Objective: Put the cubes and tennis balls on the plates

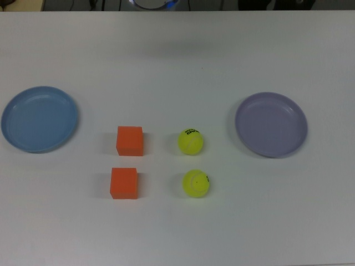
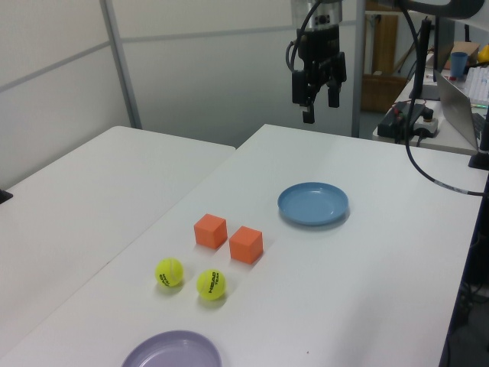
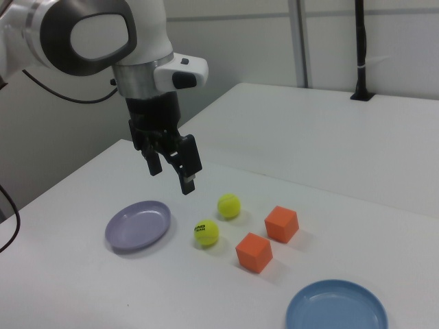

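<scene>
White surface (image 1: pixel 177 61), blue plate (image 1: pixel 39 119) mid-left of frame, lavender plate (image 1: pixel 271 124) mid-right, 2 orange cubes (image 1: pixel 130 141) (image 1: pixel 123 183) centre-left, 2 tennis balls (image 1: pixel 191 142) (image 1: pixel 196 183) just right of centre, both plates empty.

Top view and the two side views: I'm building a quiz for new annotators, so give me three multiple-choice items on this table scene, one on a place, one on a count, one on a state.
1. In the top view, the cubes lie nearer which plate?
A. blue plate
B. lavender plate
C. on both

2. How many tennis balls are there?
A. one
B. two
C. three

3. What does the gripper hold?
A. a cube
B. a ball
C. nothing

Answers:
1 A: both orange cubes sit towards the blue plate, the lavender plate lies beyond the balls.
2 B: two tennis balls show.
3 C: the gripper hangs open above the table, empty.
</scene>
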{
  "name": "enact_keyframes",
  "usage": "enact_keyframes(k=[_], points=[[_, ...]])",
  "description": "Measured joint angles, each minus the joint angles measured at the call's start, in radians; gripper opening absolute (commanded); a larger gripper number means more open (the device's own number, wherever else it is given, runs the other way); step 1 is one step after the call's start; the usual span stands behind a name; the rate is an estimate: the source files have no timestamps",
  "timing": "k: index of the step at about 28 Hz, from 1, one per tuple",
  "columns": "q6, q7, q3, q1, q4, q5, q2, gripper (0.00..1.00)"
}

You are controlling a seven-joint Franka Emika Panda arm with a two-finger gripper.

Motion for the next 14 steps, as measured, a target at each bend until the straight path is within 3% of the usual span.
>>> enact_keyframes(k=[10,14], points=[[0.002,-0.001,0.018,0.005,0.0,0.0,0.005,1.0],[0.075,-0.001,0.027,0.006,-0.004,0.0,0.027,1.0]])
